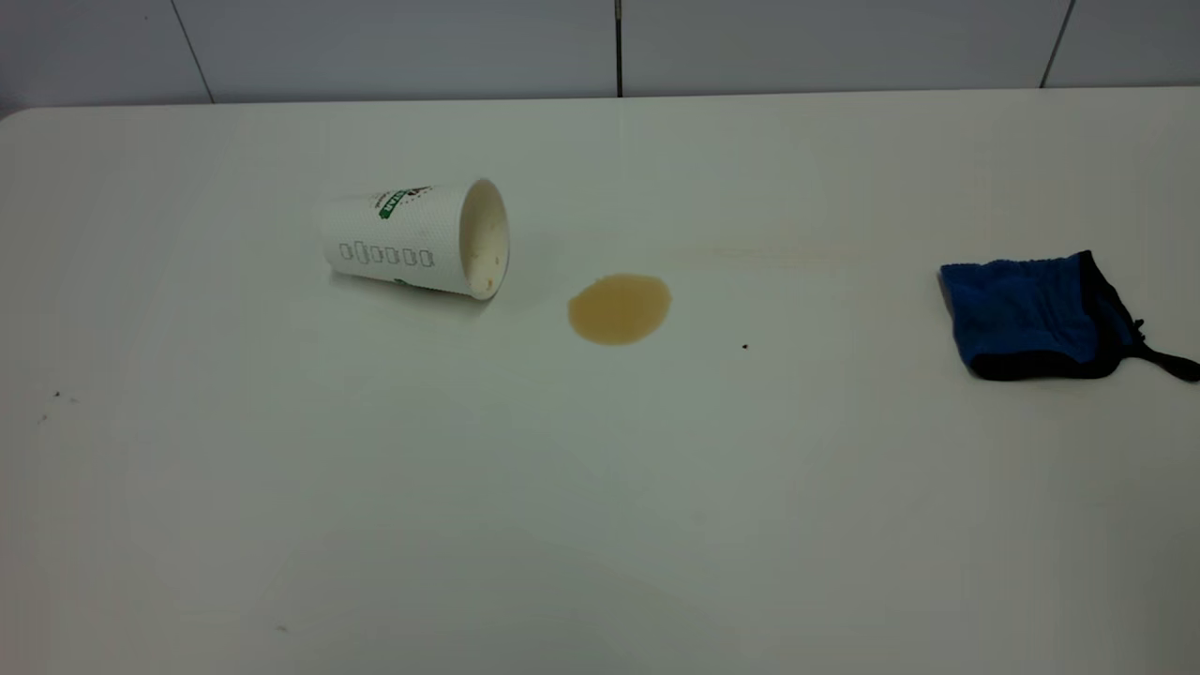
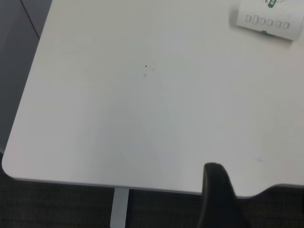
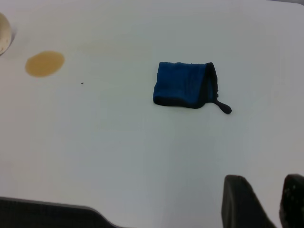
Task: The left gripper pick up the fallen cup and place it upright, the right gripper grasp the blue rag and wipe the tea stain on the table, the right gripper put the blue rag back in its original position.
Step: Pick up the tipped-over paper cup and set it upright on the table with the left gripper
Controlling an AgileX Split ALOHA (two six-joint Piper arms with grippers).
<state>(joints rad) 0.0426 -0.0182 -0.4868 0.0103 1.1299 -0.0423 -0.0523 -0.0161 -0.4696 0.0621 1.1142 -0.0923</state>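
Nearest lies bare tabletop (image 1: 600,525); farther left the cup (image 1: 417,239) rests on its side, mouth toward the tea stain (image 1: 619,307), blue rag (image 1: 1031,317) far right. My left pincer (image 2: 216,194) is apart; my right pincer (image 3: 266,202) stands apart. I should grip the cup across its middle and tip it upright clear of the puddle.

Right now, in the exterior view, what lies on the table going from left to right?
cup on its side → tea stain → tiny dark speck → blue rag, all on the table.
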